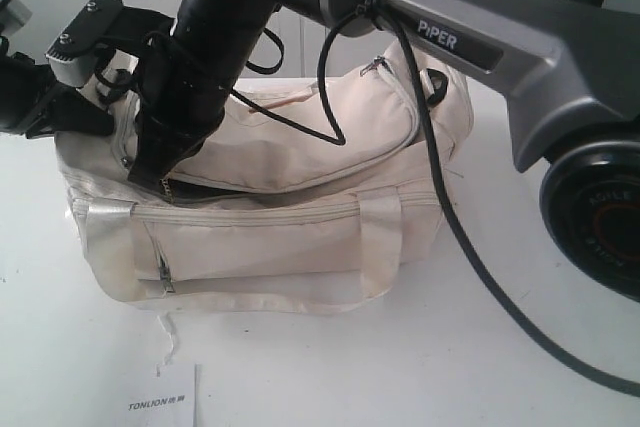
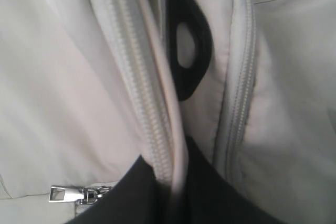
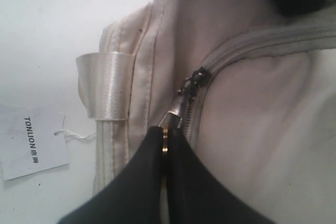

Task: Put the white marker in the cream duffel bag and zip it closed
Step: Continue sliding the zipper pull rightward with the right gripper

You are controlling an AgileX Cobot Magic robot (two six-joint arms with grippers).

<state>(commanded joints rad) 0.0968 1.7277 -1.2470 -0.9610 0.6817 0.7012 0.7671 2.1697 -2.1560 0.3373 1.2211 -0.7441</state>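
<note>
Fingers (image 3: 134, 182) pinch zipper pull (image 3: 175, 118), clear only wrist-side.

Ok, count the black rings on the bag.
2. One ring sits at the right end of the bag in the exterior view. The other is beside the zipper in the left wrist view, probably at the other end. More may be hidden.

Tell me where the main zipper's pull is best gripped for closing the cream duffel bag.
Pinch the flat metal pull tab across its two faces, coming in line with the zipper track from the cream duffel bag's end. It trails off the slider along the teeth, leaving both flat sides exposed. The right gripper is shut on it that way.
</note>
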